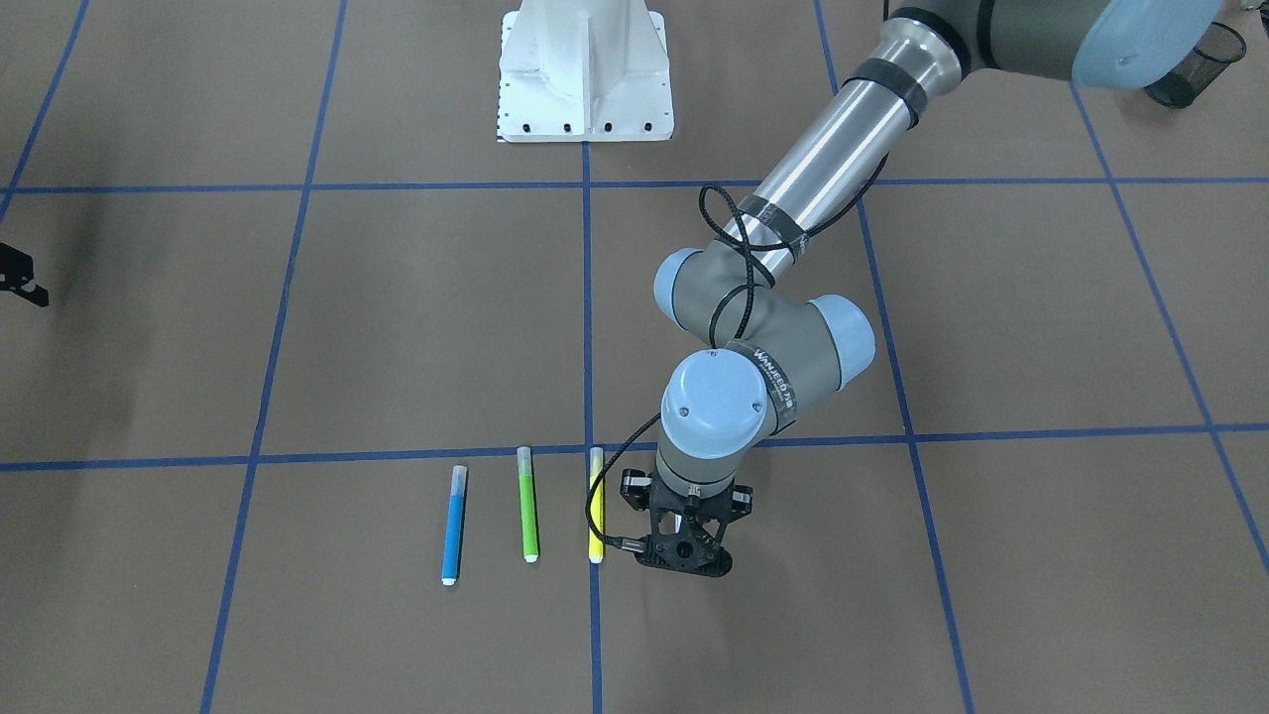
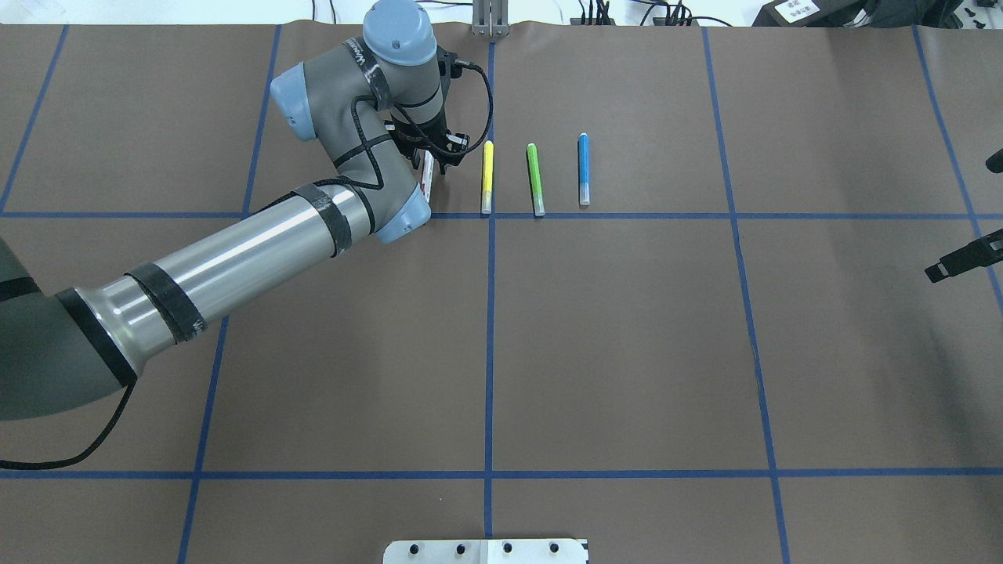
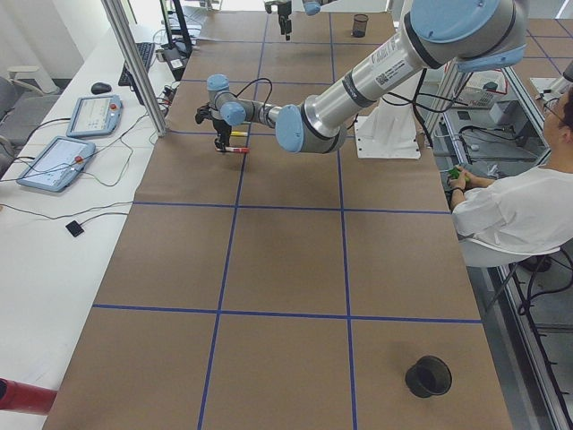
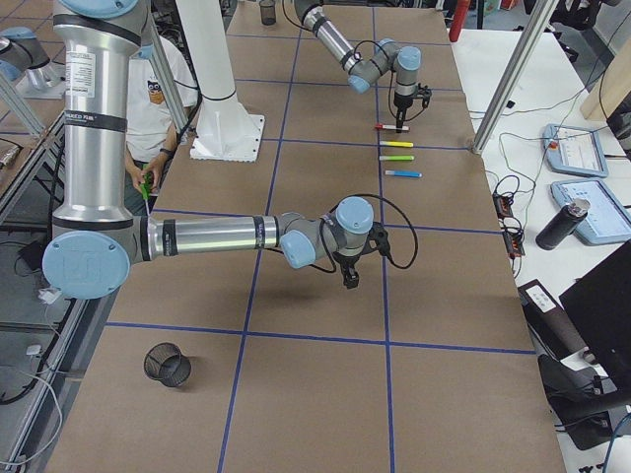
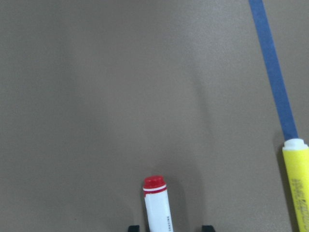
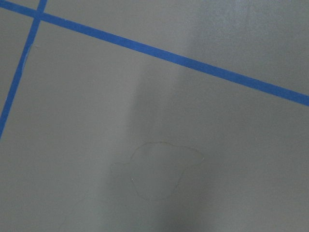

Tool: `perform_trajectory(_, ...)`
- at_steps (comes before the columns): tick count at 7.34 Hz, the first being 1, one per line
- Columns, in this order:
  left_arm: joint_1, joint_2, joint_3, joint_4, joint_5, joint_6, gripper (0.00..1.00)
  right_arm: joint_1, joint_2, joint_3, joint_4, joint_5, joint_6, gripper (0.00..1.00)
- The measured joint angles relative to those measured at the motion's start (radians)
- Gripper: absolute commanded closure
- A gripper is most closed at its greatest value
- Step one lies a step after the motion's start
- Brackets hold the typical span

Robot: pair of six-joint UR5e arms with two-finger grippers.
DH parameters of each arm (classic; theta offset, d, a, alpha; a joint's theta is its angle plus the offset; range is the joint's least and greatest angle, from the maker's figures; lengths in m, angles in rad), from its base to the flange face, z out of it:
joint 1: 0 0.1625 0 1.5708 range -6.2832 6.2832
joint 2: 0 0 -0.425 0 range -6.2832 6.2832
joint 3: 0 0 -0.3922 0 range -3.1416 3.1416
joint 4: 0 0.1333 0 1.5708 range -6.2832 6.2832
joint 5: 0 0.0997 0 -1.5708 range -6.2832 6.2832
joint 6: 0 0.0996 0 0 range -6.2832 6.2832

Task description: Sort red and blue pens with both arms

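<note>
There are four pens, one of each colour. They lie in one row in the upper middle of the overhead view, parallel and apart: the red marker [image 2: 429, 176] at the left end, then the yellow pen [image 2: 487, 177], the green pen [image 2: 535, 178] and the blue pen [image 2: 583, 168].

The left gripper [image 2: 433, 160] covers most of the red marker. In the left wrist view, two black fingertips [image 5: 207, 228] are cut off by the lower edge. They stand apart on both sides of the marker and do not clamp it.

The right gripper [image 4: 347, 281] hangs above the table [image 2: 627, 352], well apart from the pens. The right edge of the overhead view cuts it, so I cannot tell whether its fingers are apart or together.
</note>
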Motion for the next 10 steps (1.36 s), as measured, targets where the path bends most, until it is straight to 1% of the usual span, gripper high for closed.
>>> perform_trajectory(1, 0.000, 0.000, 0.001, 0.000, 0.001, -0.001, 0.89, 0.000, 0.000, -0.003, 0.000, 0.000, 0.000, 0.00)
perform_trajectory(2, 0.000, 0.000, 0.002, 0.000, 0.001, -0.002, 1.00, -0.001, 0.000, -0.004, 0.000, 0.000, 0.000, 0.00)
perform_trajectory(4, -0.001, 0.001, 0.002, 0.000, 0.001, -0.004, 1.00, -0.001, 0.000, -0.005, 0.000, 0.001, 0.000, 0.00)
perform_trajectory(6, -0.013, 0.002, -0.033, 0.008, 0.000, -0.020, 1.00, -0.001, 0.000, -0.003, 0.000, 0.001, 0.000, 0.00)
perform_trajectory(7, -0.024, 0.023, -0.094, 0.013, 0.000, -0.061, 1.00, -0.001, 0.000, -0.002, 0.001, 0.000, 0.000, 0.00)
perform_trajectory(8, -0.035, 0.078, -0.195, 0.015, 0.000, -0.110, 1.00, -0.001, 0.002, -0.002, 0.000, 0.000, 0.000, 0.00)
perform_trajectory(10, -0.078, 0.236, -0.426, 0.014, 0.000, -0.155, 1.00, 0.000, 0.011, -0.004, 0.000, -0.003, 0.000, 0.00)
